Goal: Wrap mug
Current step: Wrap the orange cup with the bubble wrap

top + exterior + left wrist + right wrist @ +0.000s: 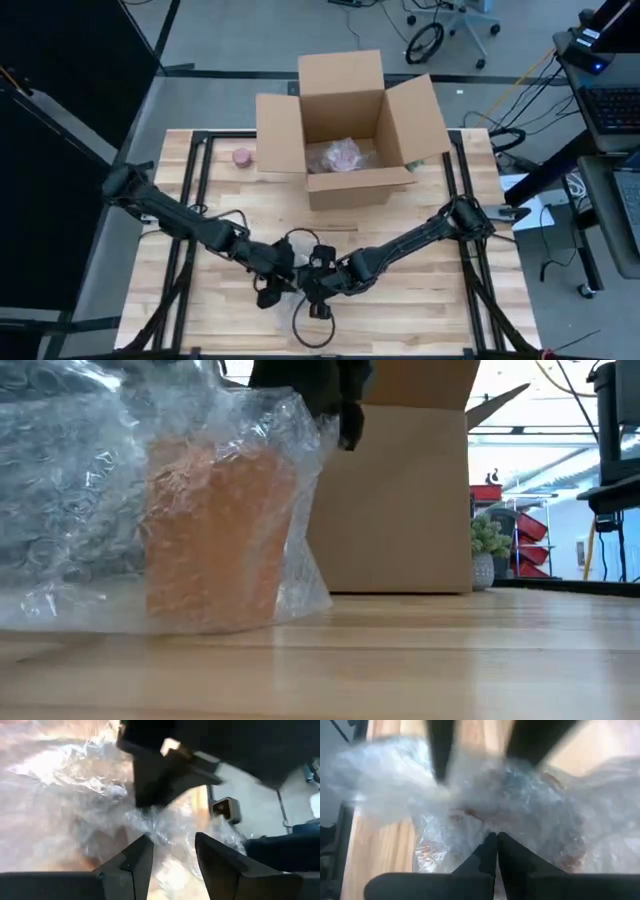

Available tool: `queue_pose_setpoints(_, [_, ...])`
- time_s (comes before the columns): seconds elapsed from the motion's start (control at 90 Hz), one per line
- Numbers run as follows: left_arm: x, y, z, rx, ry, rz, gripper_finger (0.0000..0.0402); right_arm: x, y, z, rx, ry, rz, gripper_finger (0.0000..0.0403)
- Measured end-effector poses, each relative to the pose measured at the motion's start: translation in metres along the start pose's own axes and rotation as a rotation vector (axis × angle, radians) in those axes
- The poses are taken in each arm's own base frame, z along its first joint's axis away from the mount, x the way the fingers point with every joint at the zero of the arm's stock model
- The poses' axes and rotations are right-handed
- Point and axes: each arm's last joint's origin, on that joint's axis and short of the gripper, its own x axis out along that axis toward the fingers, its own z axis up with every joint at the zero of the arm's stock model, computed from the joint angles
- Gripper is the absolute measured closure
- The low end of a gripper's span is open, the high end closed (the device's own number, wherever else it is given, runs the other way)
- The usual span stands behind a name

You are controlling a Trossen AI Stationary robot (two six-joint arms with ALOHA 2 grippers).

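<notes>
Mug [215, 530], orange-pink, stands upright on the wooden counter [450, 660] near its front edge, w/ bubble wrap [90, 480] draped over and around it; wrap trails off to one side and pools on the wood. In the high view the mug itself is hidden under the two arms, which meet at the front-centre of the counter.

Left pincer [170, 852]: released, fingers [135, 862] apart w/ a clear gap, hovering just above crumpled wrap; not gripping anything that shows. In the high view it sits at [272, 290], arm reaching in from the left rear.

Right pincer [497, 845]: clenched, fingertips pressed together right at the wrap; looks pinched on a fold of the film, though the layer between the tips is too blurred to be sure. High view puts it at [318, 300], just beside the left one, arm coming from the right.

Behind them, mid-counter toward the back: open cardboard box [345, 135], flaps spread, w/ another bubble-wrapped pinkish item [338, 155] inside. Small pink round object [241, 156] on the counter just left of the box. Low view shows the box's side behind the mug, plus a small potted plant [487, 550] on the counter beside the box.
</notes>
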Motion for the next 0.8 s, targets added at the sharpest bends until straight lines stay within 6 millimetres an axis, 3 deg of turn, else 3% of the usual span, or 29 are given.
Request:
queue_pose_setpoints(0.189, [-0.044,-0.008,-0.001,-0.036,-0.037,0.026,0.0267,0.000,0.000,0.000,0.004,0.000,0.000,0.0403])
queue_pose_setpoints(0.3, [-0.050,-0.004,-0.013,-0.036,0.010,0.136,0.0267,0.001,-0.002,0.001,0.022,0.000,-0.004,0.0403])
queue_pose_setpoints(0.544, [-0.014,0.013,-0.042,-0.010,0.067,0.226,0.0267,0.003,-0.010,0.004,0.072,0.011,0.012,0.0403])
queue_pose_setpoints(0.8, [0.032,0.022,-0.045,0.008,0.042,0.222,0.0267,0.002,-0.007,0.003,0.059,0.015,0.013,0.0403])
